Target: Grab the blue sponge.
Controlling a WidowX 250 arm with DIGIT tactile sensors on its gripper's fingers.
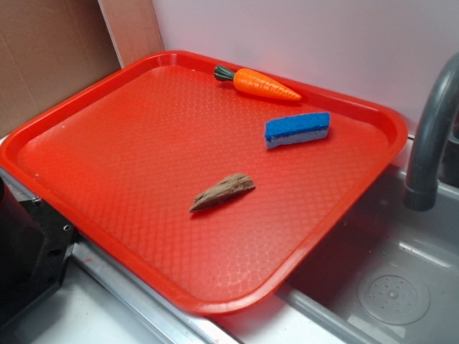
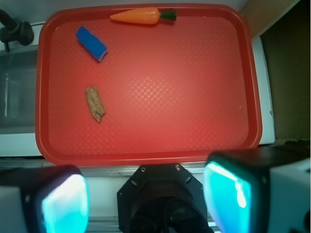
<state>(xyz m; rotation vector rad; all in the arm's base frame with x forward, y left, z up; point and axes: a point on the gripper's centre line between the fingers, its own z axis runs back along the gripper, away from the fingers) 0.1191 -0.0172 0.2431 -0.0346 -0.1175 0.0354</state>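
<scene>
The blue sponge (image 1: 297,130) (image 2: 91,43), bright blue on top over a pale layer, lies on the red tray (image 1: 107,186) (image 2: 194,97) toward its far right side in the exterior view. In the wrist view it sits at the tray's upper left. My gripper (image 2: 146,199) hovers high above the tray's near edge, over the robot base, far from the sponge. It is open, its two teal pads (image 2: 65,204) wide apart with nothing between them. The exterior view does not show the gripper.
An orange toy carrot (image 1: 259,83) (image 2: 138,16) lies by the tray's far rim. A brown wood-like wedge (image 1: 222,192) (image 2: 95,103) rests mid-tray. A grey faucet (image 1: 430,136) and sink basin (image 1: 394,287) stand right of the tray. The black robot base (image 1: 29,251) is at the left.
</scene>
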